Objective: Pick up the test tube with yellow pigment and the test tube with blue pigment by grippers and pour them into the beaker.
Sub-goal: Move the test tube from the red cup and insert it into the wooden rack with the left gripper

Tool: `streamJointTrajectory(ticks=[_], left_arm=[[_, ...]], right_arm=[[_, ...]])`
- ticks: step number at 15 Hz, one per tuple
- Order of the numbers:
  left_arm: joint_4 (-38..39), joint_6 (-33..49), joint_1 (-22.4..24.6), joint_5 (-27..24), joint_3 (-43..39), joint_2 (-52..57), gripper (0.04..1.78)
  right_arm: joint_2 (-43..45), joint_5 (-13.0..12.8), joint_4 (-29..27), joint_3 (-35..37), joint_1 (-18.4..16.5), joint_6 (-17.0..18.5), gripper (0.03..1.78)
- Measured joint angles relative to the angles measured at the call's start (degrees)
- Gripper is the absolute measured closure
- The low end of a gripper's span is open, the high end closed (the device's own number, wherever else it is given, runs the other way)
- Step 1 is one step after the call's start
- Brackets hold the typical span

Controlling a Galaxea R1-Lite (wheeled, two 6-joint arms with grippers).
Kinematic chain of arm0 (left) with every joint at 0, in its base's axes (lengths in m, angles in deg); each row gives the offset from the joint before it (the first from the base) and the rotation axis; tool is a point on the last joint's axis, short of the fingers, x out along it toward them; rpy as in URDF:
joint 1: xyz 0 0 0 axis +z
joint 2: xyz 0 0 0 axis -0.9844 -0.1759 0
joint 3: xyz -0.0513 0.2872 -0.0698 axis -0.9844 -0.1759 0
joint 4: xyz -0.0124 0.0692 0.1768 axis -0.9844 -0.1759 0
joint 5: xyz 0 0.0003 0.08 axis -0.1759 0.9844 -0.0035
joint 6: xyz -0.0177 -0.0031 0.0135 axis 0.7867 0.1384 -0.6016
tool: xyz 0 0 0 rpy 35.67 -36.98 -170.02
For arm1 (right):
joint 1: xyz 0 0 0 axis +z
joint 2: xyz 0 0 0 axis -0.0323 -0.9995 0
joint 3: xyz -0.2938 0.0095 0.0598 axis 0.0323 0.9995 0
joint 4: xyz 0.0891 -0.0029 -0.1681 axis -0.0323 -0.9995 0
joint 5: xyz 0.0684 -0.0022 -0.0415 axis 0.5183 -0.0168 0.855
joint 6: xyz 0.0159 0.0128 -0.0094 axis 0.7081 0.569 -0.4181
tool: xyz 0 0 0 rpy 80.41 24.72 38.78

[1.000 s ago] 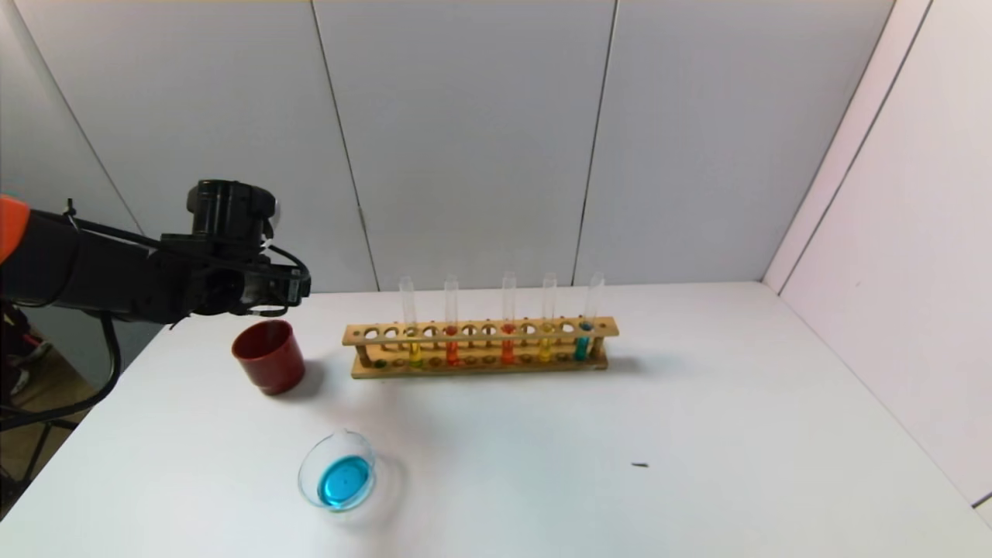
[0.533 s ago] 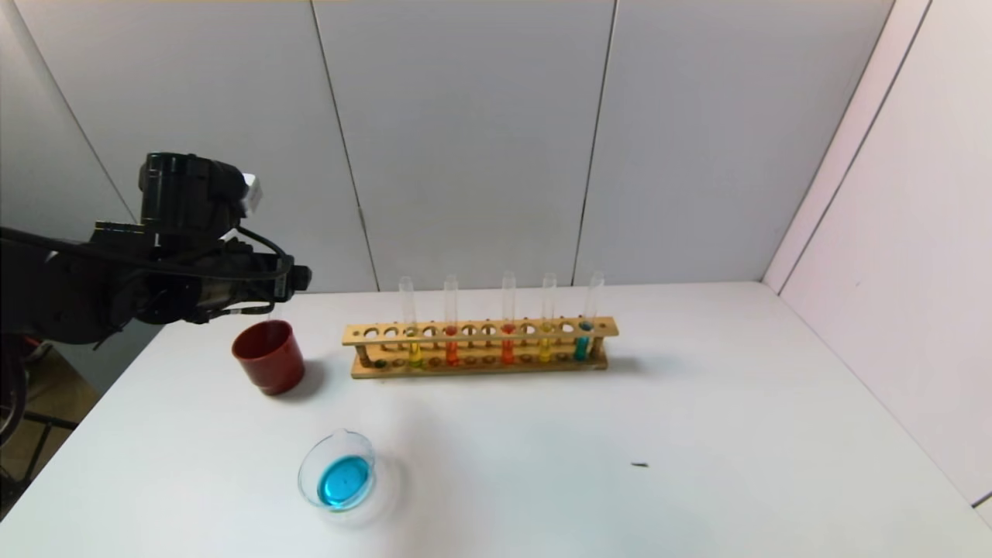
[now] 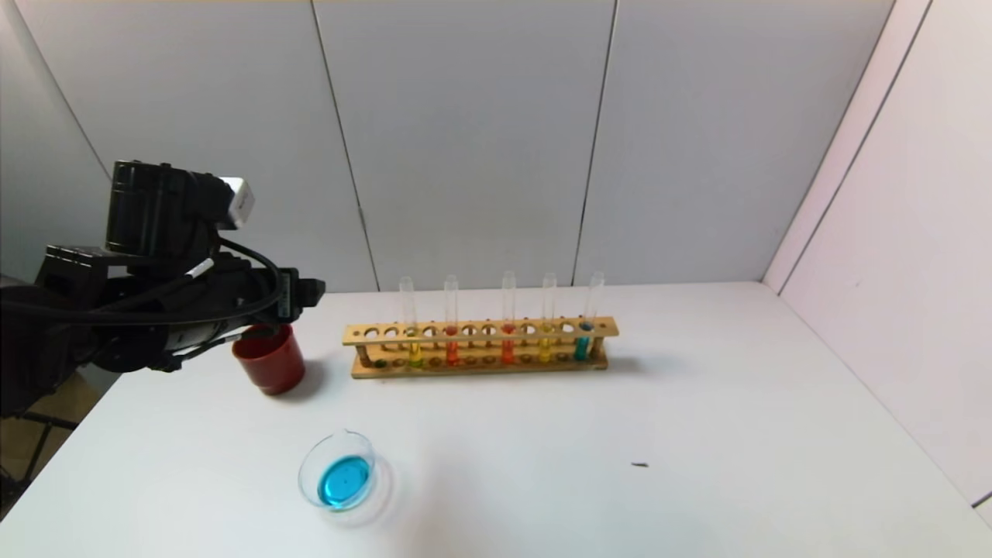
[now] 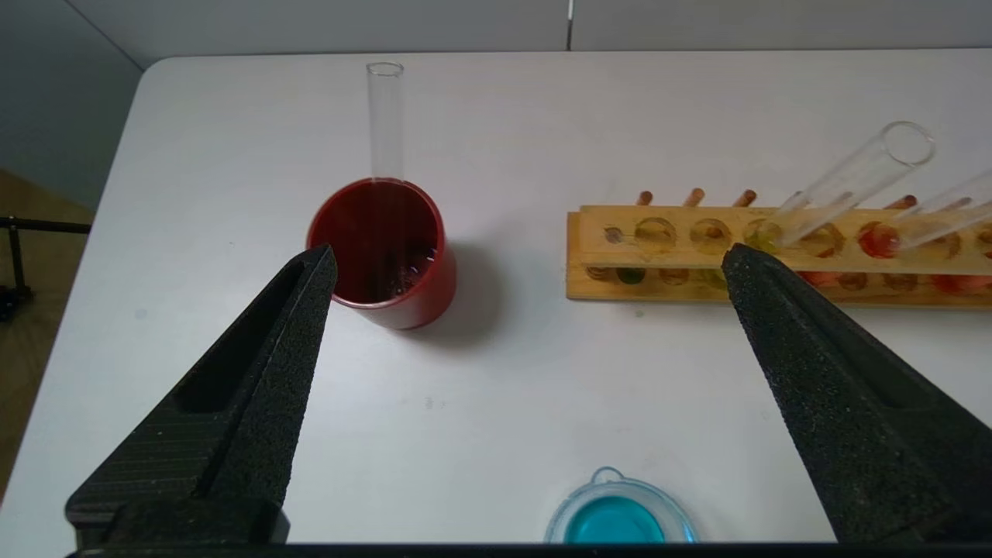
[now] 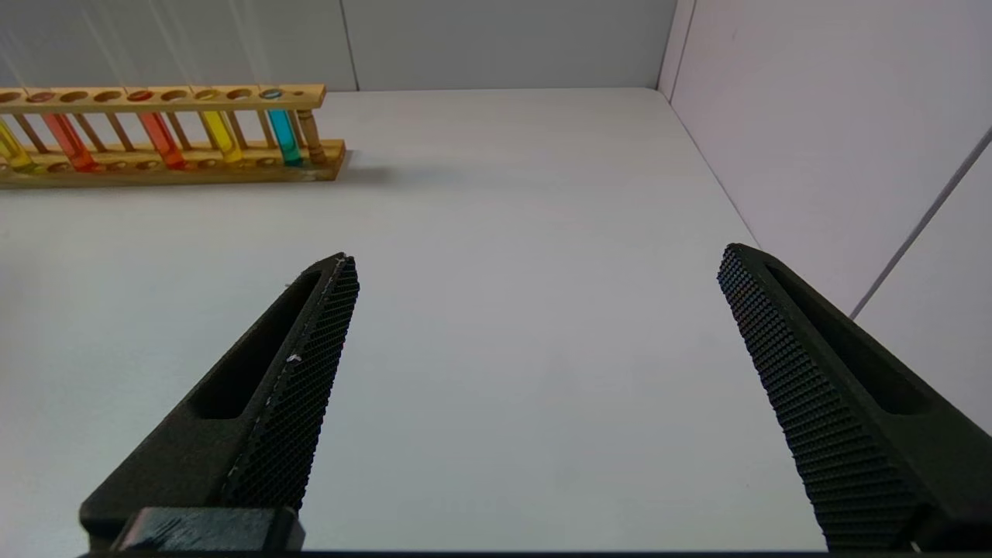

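My left gripper [image 3: 314, 293] hangs open and empty above the table's left, high in front of the red cup [image 3: 269, 358]; in the left wrist view its fingers spread wide [image 4: 531, 256]. An empty clear tube [image 4: 385, 116] stands in the red cup [image 4: 384, 252]. The beaker [image 3: 339, 480] holds bright blue liquid near the front; it also shows in the left wrist view [image 4: 616, 523]. The test tube with yellow pigment [image 3: 413, 350] stands at the wooden rack's left end. The test tube with blue pigment stands at its right end. My right gripper [image 5: 536, 256] is open and empty, high over the table's right side.
The wooden rack [image 3: 480, 335] stands across the table's middle back with five tubes: pale yellow, orange, red-orange, golden yellow [image 3: 546, 349] and teal-blue [image 3: 582, 346]. A small dark speck [image 3: 639, 465] lies front right. Walls close the back and right.
The left arm's wrist has risen and its camera block has swung left, while the fingertips are high in front of the red cup. Beaker, rack and cup have not moved.
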Motion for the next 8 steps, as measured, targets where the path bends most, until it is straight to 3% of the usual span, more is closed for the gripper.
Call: streamJointTrajectory(ticks=[4, 8], left_arm=[[2.9, 6.6, -7.3, 6.0, -2.5, -1.4, 0.07], [11.3, 6.9, -10.8, 6.3, -3.2, -6.0, 0.07]], right_arm=[[0.0, 0.0, 0.0, 0.0, 0.0, 0.0, 0.11], [0.0, 0.0, 0.0, 0.0, 0.0, 0.0, 0.11]])
